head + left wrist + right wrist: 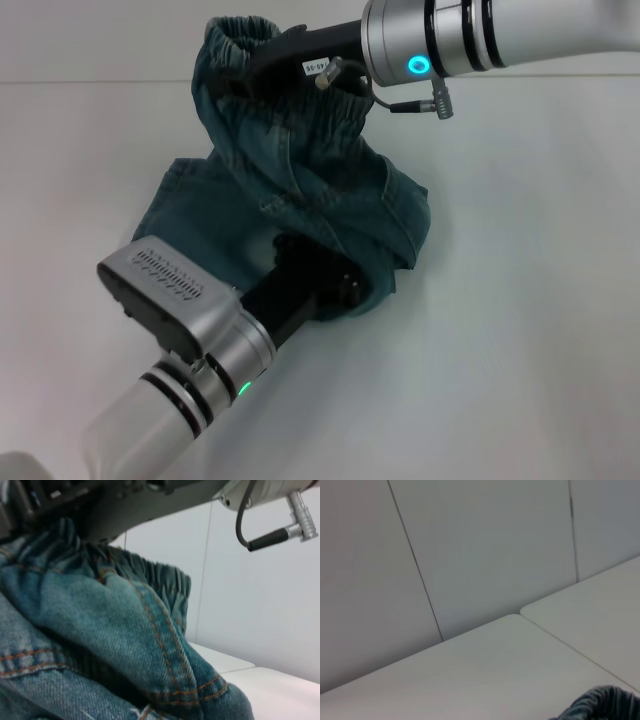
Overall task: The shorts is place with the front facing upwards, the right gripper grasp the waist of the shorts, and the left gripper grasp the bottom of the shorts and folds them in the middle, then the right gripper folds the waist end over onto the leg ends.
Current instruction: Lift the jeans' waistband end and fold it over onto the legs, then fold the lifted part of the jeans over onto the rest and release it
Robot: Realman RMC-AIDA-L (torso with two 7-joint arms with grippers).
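A: Where are the blue-green denim shorts with orange stitching (300, 190)?

B: They lie on the plain white counter (520, 300), near the middle of the head view. One end is lifted up in the air. The rest sits in a bunched, folded heap on the counter.

A: Which end is up?

B: The puckered stretchy waist band (290, 105). The black right hand with the small white label (255, 65) comes in from the top right, and it is pinching that waist band. The band is crumpled around the black fingers.

A: And the other arm?

B: The black left hand on the silver round wrist with a green light (335, 285) comes in from the bottom left. It lies low over the lower part of the shorts, where the cloth is folded. Its tips go in under the cloth, so I cannot tell if it is spread or pressed together.

A: What does the left wrist view show?

B: The denim fills it up close, with the gathered waist band (160, 577) high up and the right arm's black body just above it.

A: And the right wrist view?

B: Mostly white counter and wall, with a bit of the gathered cloth (600, 705) in one corner.
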